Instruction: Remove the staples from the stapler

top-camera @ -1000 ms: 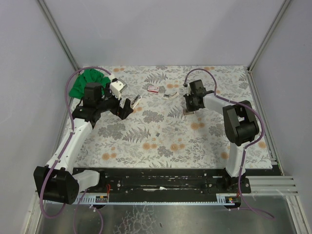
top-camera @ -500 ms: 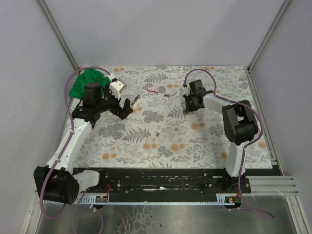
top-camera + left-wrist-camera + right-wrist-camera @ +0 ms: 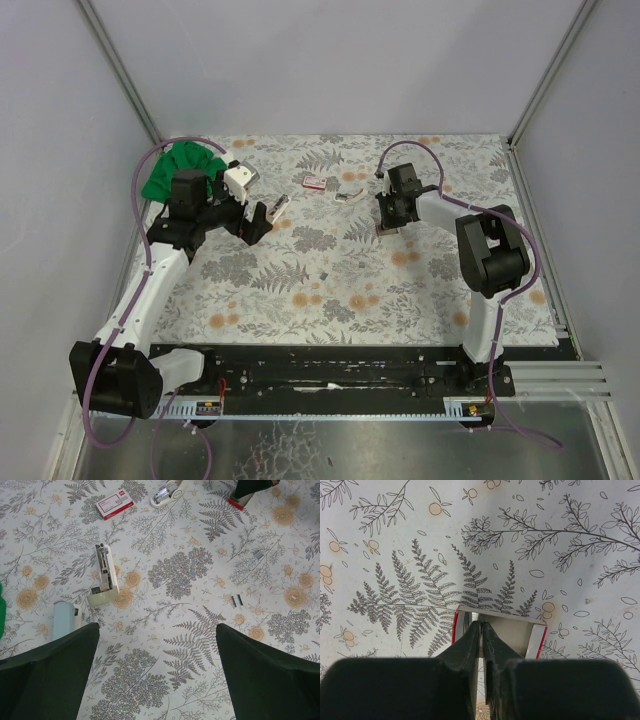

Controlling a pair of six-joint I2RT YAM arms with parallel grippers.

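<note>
Left tool (image 3: 157, 635) spread wide above the floral counter (image 3: 165, 680). Right tool (image 3: 481, 625) almost pressed together, tips in the red-edged open box; whether it pinches anything, cannot tell. Staples (image 3: 235, 599): two strips mid-counter, loose bit (image 3: 258, 554) nearby. Three staplers: white stapler (image 3: 102, 575) lies open, small stapler (image 3: 165, 494) near the far edge beside one box (image 3: 114, 505). One green cloth (image 3: 178, 168), far left corner.

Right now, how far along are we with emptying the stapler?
Looks done: some staples lie loose, and the cream stapler lies open. In hand: the right tool, fingers nearly together, sits at the red-sided open box; whether it pinches anything is hidden. The left tool hangs open, empty.
</note>
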